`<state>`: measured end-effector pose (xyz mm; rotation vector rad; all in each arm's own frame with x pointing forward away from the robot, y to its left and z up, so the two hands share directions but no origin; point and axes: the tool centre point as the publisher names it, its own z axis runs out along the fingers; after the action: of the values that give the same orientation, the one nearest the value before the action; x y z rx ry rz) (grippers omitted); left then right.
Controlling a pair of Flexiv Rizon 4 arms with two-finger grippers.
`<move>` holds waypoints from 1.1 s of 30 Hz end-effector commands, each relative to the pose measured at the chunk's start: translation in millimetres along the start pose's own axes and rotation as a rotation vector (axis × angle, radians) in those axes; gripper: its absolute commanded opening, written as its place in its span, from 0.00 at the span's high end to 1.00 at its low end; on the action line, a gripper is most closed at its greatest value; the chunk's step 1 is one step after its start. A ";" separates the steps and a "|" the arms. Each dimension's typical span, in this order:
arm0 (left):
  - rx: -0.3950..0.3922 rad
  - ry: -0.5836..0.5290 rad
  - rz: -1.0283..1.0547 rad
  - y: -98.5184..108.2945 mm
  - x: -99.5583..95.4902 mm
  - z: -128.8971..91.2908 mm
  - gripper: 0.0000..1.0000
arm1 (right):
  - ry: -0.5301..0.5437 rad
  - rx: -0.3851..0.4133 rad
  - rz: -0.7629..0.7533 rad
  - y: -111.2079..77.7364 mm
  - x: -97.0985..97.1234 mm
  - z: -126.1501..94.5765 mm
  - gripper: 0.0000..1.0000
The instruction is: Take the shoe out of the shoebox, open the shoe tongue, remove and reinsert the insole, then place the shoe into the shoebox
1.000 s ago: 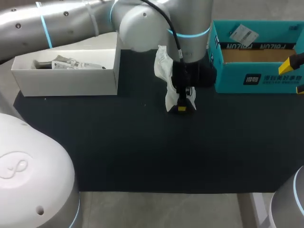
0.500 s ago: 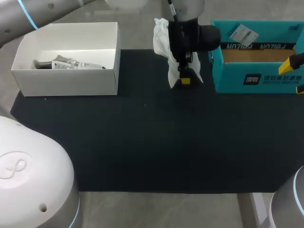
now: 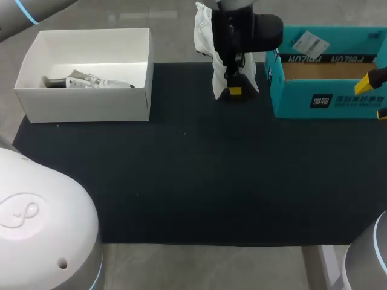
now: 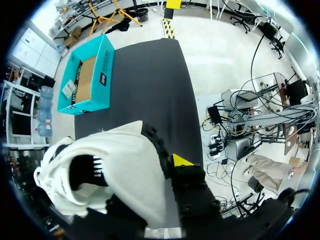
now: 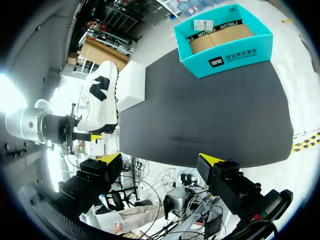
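The white shoe (image 3: 204, 36) is out of the shoebox (image 3: 329, 99) and held off the desk (image 3: 199, 181) by my left arm, whose jaws are clamped on it. In the head view it hangs over the desk's far edge, between the white box (image 3: 84, 103) and the teal shoebox, much nearer the shoebox and just beside its left wall. One yellow tip shows below the white upper. In the left wrist view the shoe (image 4: 115, 170) fills the space between the fingers and its dark opening faces the camera. One yellow tip lies against its black sole edge, and the shoebox (image 4: 102, 75) stands well ahead on the dark desk. From the right wrist view the shoe (image 5: 100, 100) stands on end in the air, with a black mark on its side, beyond the desk edge near the white box (image 5: 131, 85).

The shoebox (image 5: 225, 62) is open at the top, showing a bare brown cardboard floor and a paper tag on its inner far wall.

The right jaws are wide apart with nothing between them, and sit at the desk's right side by the shoebox's near right corner.

The white box holds a few grey and white items (image 3: 84, 80), too small to tell
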<state>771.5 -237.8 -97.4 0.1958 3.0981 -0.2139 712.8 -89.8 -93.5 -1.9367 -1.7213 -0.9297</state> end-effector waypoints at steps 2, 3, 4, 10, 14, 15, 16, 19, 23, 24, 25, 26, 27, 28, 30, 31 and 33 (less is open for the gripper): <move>0.006 -0.003 0.001 2.4 0.5 -0.5 1.00 | -0.001 0.004 0.001 2.1 0.0 0.7 0.00; 0.006 -0.003 0.001 2.4 0.5 -0.5 1.00 | -0.001 0.004 0.001 2.1 0.0 0.7 0.00; 0.006 -0.003 0.001 2.4 0.5 -0.5 1.00 | -0.001 0.004 0.001 2.1 0.0 0.7 0.00; 0.006 -0.003 0.001 2.4 0.5 -0.5 1.00 | -0.001 0.004 0.001 2.1 0.0 0.7 0.00; 0.006 -0.003 0.001 2.4 0.5 -0.5 1.00 | -0.001 0.004 0.001 2.1 0.0 0.7 0.00; 0.006 -0.003 0.001 2.4 0.5 -0.5 1.00 | -0.001 0.004 0.001 2.1 0.0 0.7 0.00; 0.010 0.017 -0.007 6.6 -2.4 -2.0 1.00 | -0.001 0.004 0.001 2.1 0.0 0.7 0.00; 0.005 0.030 -0.008 22.6 -12.2 -8.0 1.00 | -0.001 0.004 0.001 2.1 0.0 0.7 0.00; 0.003 0.024 -0.040 49.4 -29.0 -15.6 1.00 | -0.001 0.004 0.001 2.1 0.0 0.7 0.00; 0.008 0.022 -0.053 56.7 -34.6 -17.3 1.00 | -0.001 0.004 0.001 2.1 0.0 0.7 0.00; 0.012 0.027 -0.063 64.3 -40.6 -18.0 1.00 | -0.001 0.004 0.001 2.1 0.0 0.7 0.00; 0.014 0.035 -0.070 72.3 -46.2 -18.1 1.00 | -0.001 0.004 0.001 2.1 0.0 0.7 0.00; 0.013 0.044 -0.080 80.1 -51.8 -18.4 1.00 | -0.001 0.004 0.001 2.1 0.0 0.7 0.00; 0.011 0.052 -0.089 88.0 -57.5 -18.8 1.00 | -0.001 0.004 0.001 2.1 0.0 0.7 0.00; -0.001 0.066 -0.096 102.8 -66.8 -20.2 1.00 | -0.001 0.004 0.001 2.1 0.0 0.7 0.00; -0.003 0.078 -0.097 109.6 -71.4 -21.3 1.00 | -0.001 0.004 0.001 2.1 0.0 0.7 0.00; -0.019 0.071 -0.096 122.6 -80.1 -23.7 1.00 | -0.001 0.004 0.001 2.1 0.0 0.7 0.00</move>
<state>853.6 -143.0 -90.4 0.0502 3.1674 -0.1574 712.8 -89.8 -93.5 -1.9367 -1.7213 -0.9297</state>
